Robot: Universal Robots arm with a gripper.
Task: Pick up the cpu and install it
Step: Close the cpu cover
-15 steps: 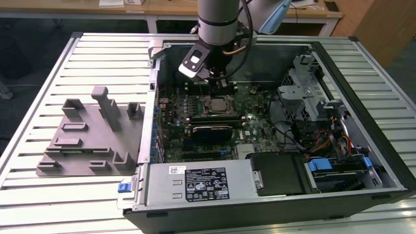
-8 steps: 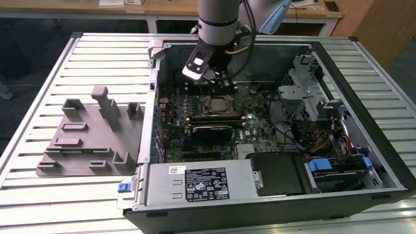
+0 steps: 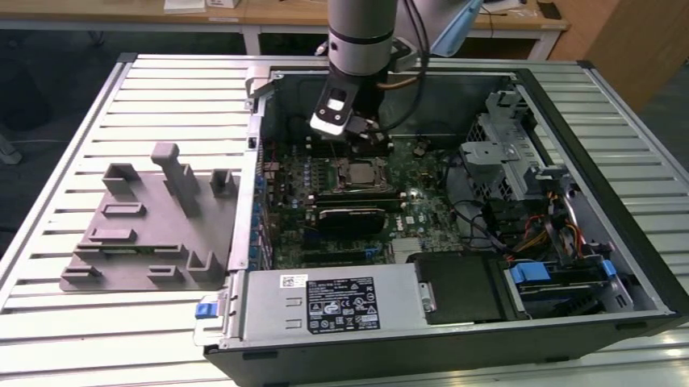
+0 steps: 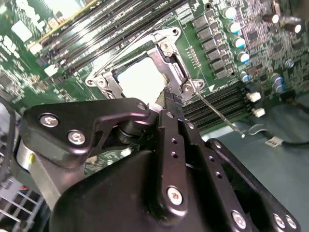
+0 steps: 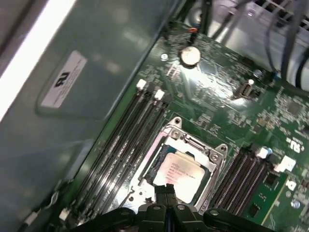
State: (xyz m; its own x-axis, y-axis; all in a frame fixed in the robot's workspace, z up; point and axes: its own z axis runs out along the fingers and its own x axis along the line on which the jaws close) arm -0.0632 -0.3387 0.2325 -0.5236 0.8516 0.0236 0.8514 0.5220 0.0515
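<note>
**CPU in socket, fingers closed above it**

Item: the cpu (image 5: 181, 169), a silver-grey square, lay flat in the socket of the green motherboard (image 5: 217, 87). A metal retention frame (image 5: 195, 143) ringed it. In the exterior view it sat at upper centre of the frame, inside the open computer case (image 3: 453, 97) and just beneath the arm (image 3: 361, 32).

Fingers (image 5: 161, 197): pressed together with nothing between them. In both wrist views the tips hung at the socket's edge. Contact with the chip could not be told.

Surroundings:
- Memory slots (image 5: 125, 140) ran along both sides of the socket.
- A black rectangular block (image 3: 350, 216) lay just below the socket in the exterior view.
- A power supply (image 3: 323, 302) filled the case's lower edge.
- A grey plastic fixture (image 3: 140, 234) stood on the slatted desk (image 3: 183, 97) at the exterior view's left, apart from the case.
</note>
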